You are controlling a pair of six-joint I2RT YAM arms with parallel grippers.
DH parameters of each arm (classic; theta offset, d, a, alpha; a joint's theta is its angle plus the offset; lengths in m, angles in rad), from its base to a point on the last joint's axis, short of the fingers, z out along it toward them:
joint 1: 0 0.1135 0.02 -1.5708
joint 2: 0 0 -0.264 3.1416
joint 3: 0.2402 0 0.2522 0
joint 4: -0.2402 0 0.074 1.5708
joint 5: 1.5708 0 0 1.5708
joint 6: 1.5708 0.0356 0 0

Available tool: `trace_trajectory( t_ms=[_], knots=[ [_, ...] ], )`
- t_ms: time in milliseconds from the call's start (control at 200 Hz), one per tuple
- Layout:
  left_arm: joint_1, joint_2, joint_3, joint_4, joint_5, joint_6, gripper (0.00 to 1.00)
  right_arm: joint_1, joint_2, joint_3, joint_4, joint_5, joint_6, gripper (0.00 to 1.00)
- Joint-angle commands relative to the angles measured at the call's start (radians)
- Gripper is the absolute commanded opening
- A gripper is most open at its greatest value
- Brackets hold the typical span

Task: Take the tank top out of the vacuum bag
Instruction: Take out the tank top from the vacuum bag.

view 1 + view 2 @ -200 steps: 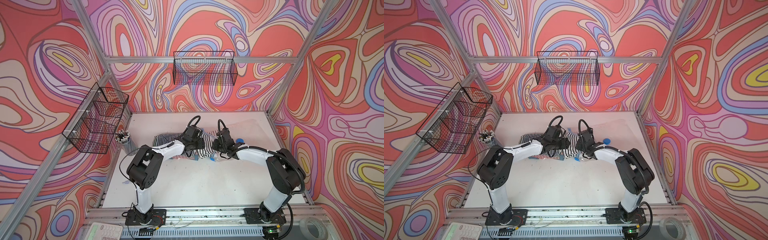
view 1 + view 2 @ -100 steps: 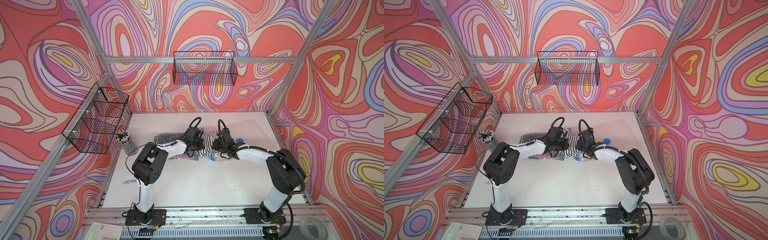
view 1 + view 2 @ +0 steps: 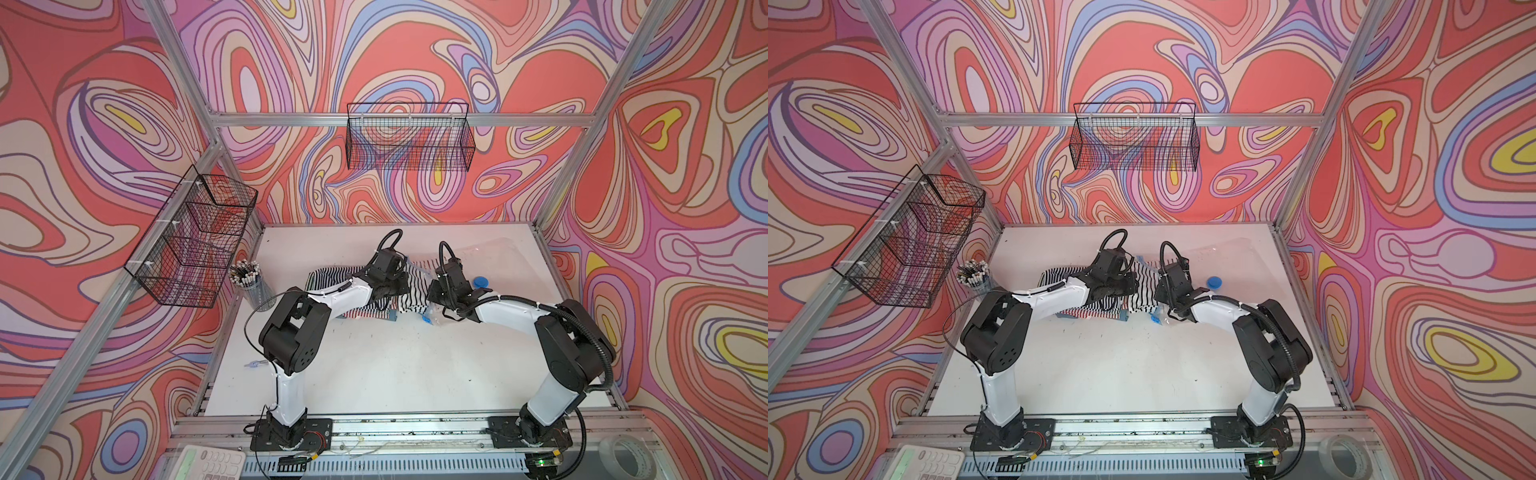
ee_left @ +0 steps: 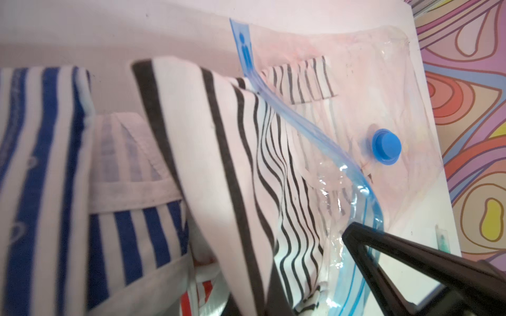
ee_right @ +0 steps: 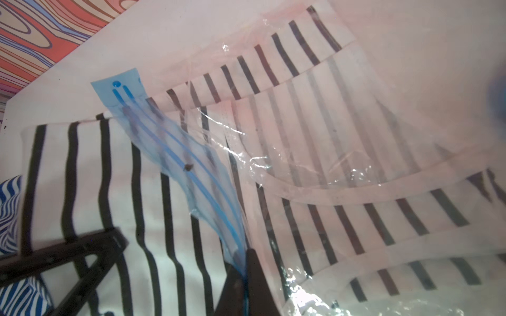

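- pulling the cloth clear looks like the step in hand: the left end effector is closed and seems to pinch a fold of the black-and-white tank top, while the right end effector is clamped shut on the light-blue zip strip at the mouth of the vacuum bag.
- the tank top lies half out: its wider part drapes over the mouth onto the worktop, and its straps sit inside the clear plastic, near the blue valve cap.
- the pinch holds only a thin fold (such cloth slides easily, i would guess), so a quick tug could slip free and leave the straps inside.
- the straps could snag on the zip strip, which curves across the cloth; then the whole bag would drag along, and the right hold on slick plastic might give.
- the blue-striped garment lies just beside the tank top; a sideways pull could bunch the two together or sweep it across the worktop.
- whether the left end effector has caught bag film along with cloth i cannot tell; if so, pulling would only stretch the bag.
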Motion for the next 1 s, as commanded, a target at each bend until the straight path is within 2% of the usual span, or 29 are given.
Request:
trace_trajectory(
  t_ms=[0, 396, 991],
  knots=[
    [-0.001, -0.052, 0.003, -0.009, -0.025, 0.000, 0.00, -0.007, -0.034, -0.020, 0.012, 0.032, 0.006, 0.00],
    [-0.007, -0.096, 0.022, -0.028, 0.022, 0.005, 0.00, -0.006, -0.052, -0.056, 0.023, 0.058, 0.013, 0.00],
    [-0.008, -0.216, 0.015, -0.096, -0.015, 0.061, 0.00, -0.007, -0.050, -0.104, 0.056, 0.061, 0.017, 0.00]
  ],
)
